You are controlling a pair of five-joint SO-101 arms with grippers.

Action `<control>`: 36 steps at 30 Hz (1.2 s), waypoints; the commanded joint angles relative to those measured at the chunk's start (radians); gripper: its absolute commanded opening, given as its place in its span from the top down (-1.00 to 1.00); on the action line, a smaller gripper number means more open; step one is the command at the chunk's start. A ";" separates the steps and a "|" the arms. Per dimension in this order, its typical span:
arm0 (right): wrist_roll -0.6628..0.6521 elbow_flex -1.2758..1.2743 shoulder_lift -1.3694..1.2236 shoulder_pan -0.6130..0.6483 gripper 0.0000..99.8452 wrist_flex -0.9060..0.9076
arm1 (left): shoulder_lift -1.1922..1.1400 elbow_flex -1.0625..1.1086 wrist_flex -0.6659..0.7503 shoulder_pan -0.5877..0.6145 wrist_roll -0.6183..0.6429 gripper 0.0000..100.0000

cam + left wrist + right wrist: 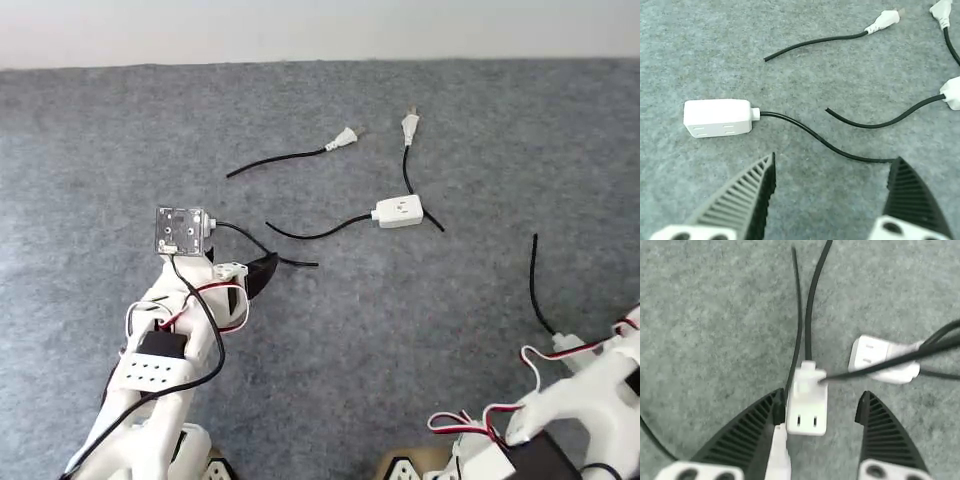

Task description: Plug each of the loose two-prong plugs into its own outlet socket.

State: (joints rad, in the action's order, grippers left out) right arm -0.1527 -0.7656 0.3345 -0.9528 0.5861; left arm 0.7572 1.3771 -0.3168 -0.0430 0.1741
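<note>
A grey felt mat (400,340) with a fuzzy, mottled nap covers the working surface from 3 o'clock to 9 o'clock. At 12 o'clock its far edge meets a plain pale wall (320,30) in a straight line. At 6 o'clock, by the near edge, lies a small tan patch (405,462), too small to identify.

You get soft, even light over the whole grey mat (420,330), bright enough everywhere and with no glare. The black cords (275,160) throw almost no shadow, and the white socket block (717,117) shows only a faint one along its edge. The pale wall (320,30) is your brightest area.
</note>
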 commanded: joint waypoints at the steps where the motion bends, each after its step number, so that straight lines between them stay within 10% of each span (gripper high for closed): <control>1: 0.051 0.049 0.085 0.004 0.54 0.085 | 0.015 -0.045 -0.051 0.006 -0.034 0.32; 12: 0.081 -0.008 0.302 0.143 0.54 0.487 | -0.152 -0.259 -0.293 -0.061 -0.150 0.32; 19: 0.081 -0.221 0.314 0.329 0.54 0.377 | -0.509 -0.542 -0.388 -0.184 -0.451 0.32; 36: 0.044 -0.324 0.309 0.332 0.81 0.246 | -1.197 -1.317 -0.431 -0.311 -0.830 0.32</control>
State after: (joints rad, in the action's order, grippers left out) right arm -0.0882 -1.0925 0.6168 -0.6352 0.8623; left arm -0.3936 0.1972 -0.7127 -0.3606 -0.5930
